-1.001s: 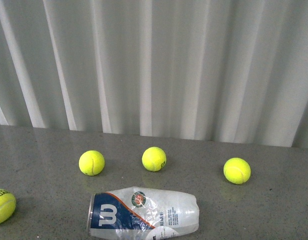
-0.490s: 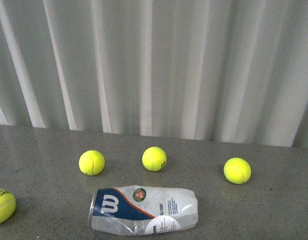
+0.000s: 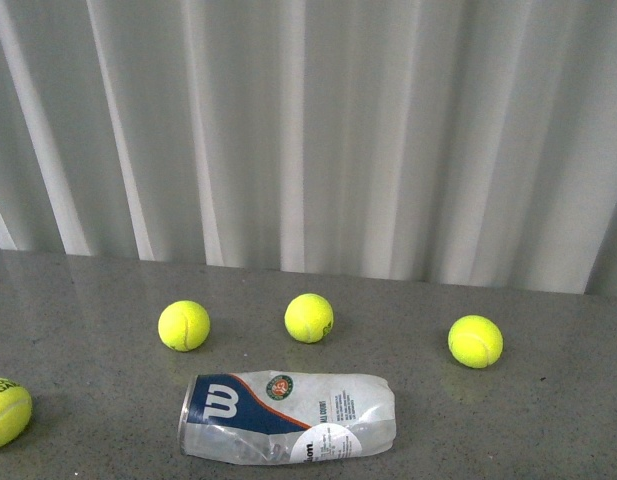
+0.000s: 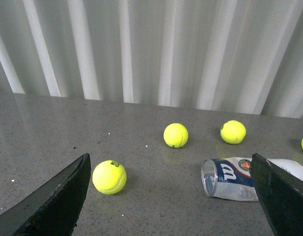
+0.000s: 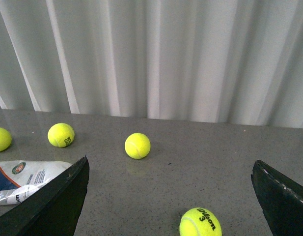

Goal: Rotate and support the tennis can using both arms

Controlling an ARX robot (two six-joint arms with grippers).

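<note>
The tennis can (image 3: pixel 288 417) lies on its side on the grey table (image 3: pixel 548 420), open mouth to the left, its blue Wilson label and round emblem facing up. It is crumpled and holds nothing. Neither arm shows in the front view. In the left wrist view my left gripper (image 4: pixel 169 167) is open, and the tennis can (image 4: pixel 230 173) lies ahead, partly behind one finger (image 4: pixel 281 196). My right gripper (image 5: pixel 169 164) is open too. The closed end of the tennis can (image 5: pixel 23 179) shows beside one of its fingers (image 5: pixel 58 206). Neither gripper touches the can.
Three yellow-green tennis balls (image 3: pixel 184 325) (image 3: pixel 309 318) (image 3: pixel 475 341) sit in a row behind the can, and another ball (image 3: pixel 6 412) lies at the left edge. A further ball (image 5: pixel 200 222) lies between the right gripper's fingers. A white corrugated wall (image 3: pixel 308 130) closes the table's far side.
The can has rolled a little about its long axis: the emblem has moved up and a round white label now shows along its near side. The balls have not moved.
</note>
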